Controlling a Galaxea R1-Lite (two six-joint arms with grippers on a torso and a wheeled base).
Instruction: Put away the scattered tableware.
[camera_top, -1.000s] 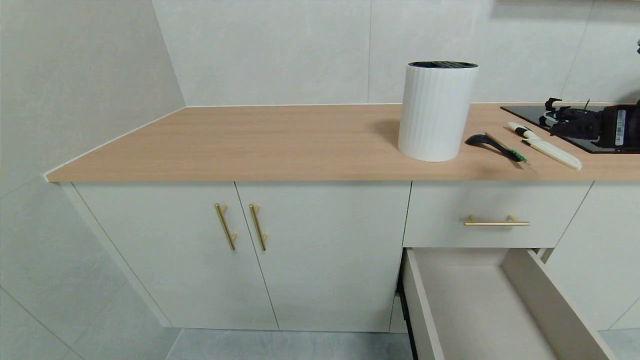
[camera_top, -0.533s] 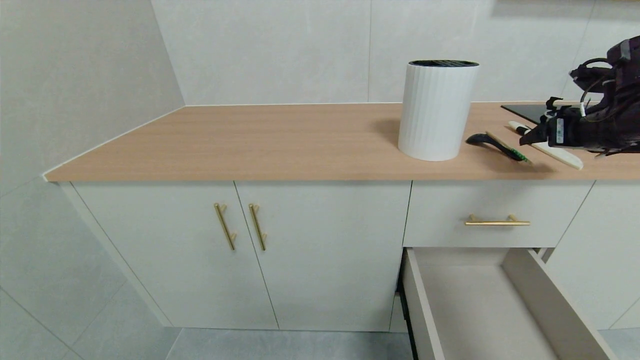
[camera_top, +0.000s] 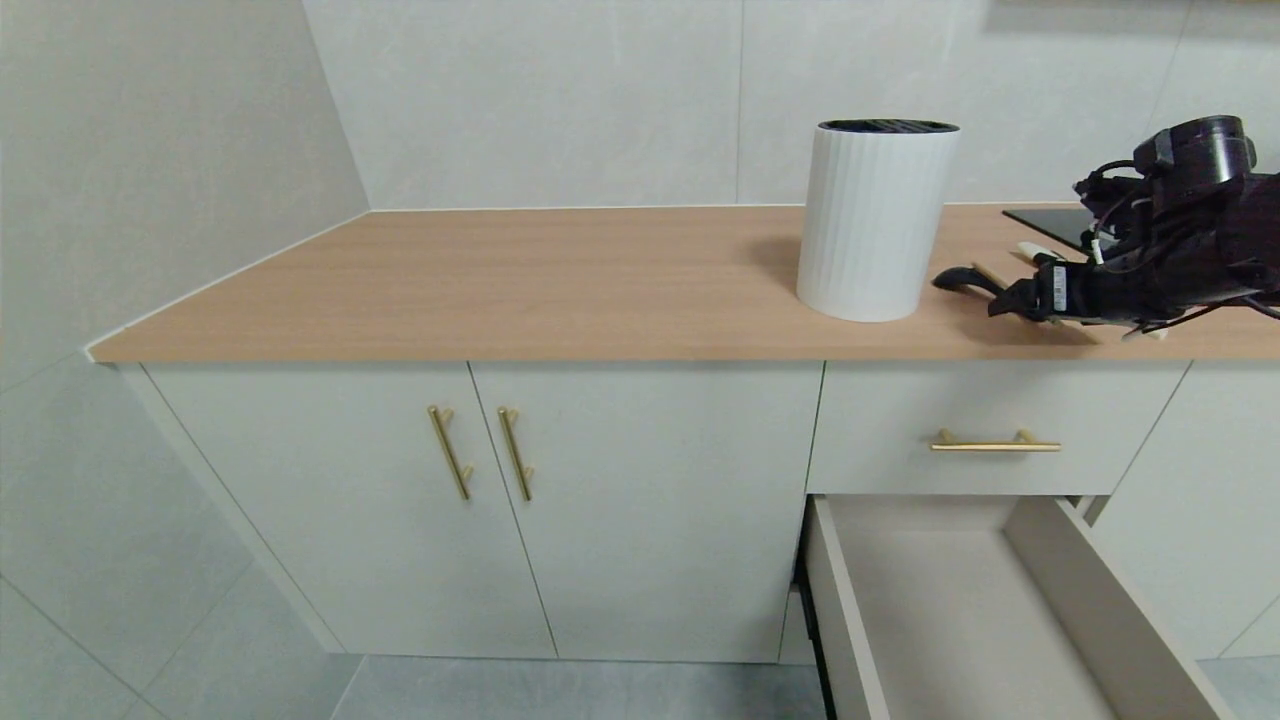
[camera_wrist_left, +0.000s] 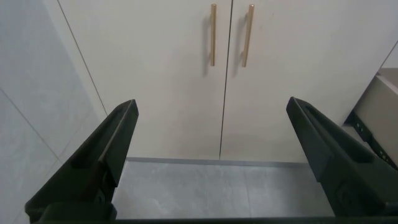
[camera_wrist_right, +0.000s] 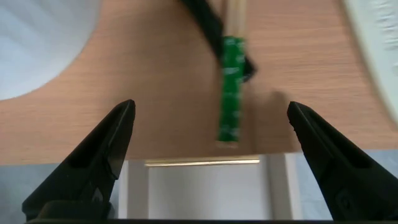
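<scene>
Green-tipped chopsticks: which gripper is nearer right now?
Right. The right gripper hovers over the chopsticks on the counter; the left gripper is low, facing the cabinet doors.

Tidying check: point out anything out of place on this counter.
A black spoon, chopsticks and a white knife lie loose on the counter beside the holder instead of stored. The lower drawer stands pulled open.

The counter is a warm light-brown wood grain. The holder is white with fine vertical ribbing and a black top. The spoon is black, and the chopsticks are pale wood with a green band. The cupboard doors are cream, their handles gold, and the wall tiles pale grey.
</scene>
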